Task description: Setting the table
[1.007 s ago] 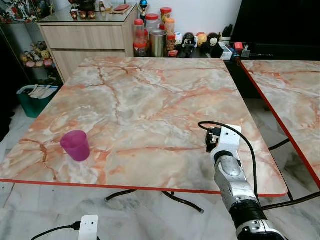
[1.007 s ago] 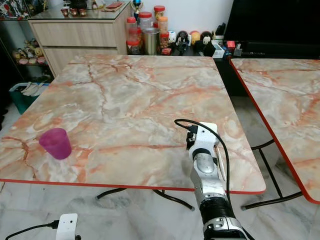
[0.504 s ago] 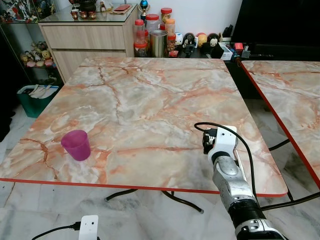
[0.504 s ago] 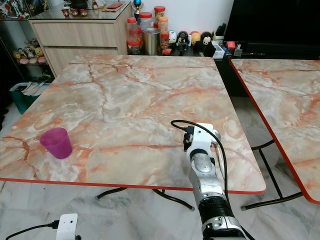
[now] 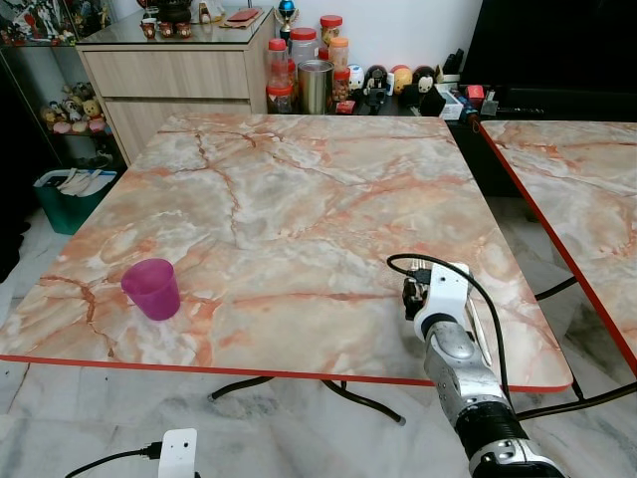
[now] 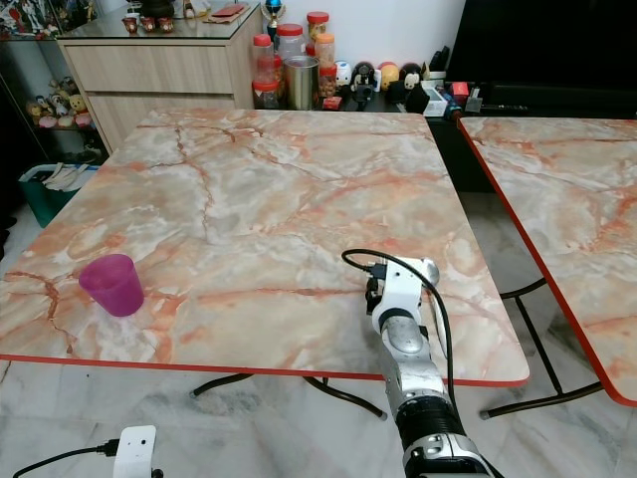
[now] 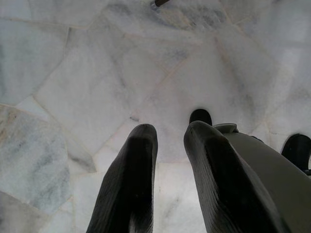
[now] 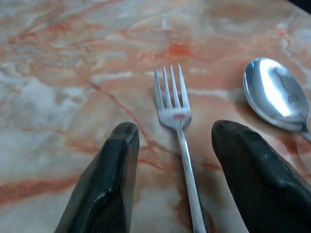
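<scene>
The jaws of the right gripper [image 8: 172,174] stand wide, straddling the fork [image 8: 177,131] that lies flat on the tabletop [image 5: 299,199] beside the spoon [image 8: 274,94]. Over the last second the right arm has lowered toward the tabletop, suggesting the fork is about to be picked up. The purple cup [image 5: 151,289] stands well apart, at the near left. The left gripper [image 7: 167,179] hangs idle, narrowly parted.

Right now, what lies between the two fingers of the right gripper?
In the right wrist view, the fork lies on the table between the open right gripper's fingers, untouched; the spoon lies outside them.
</scene>
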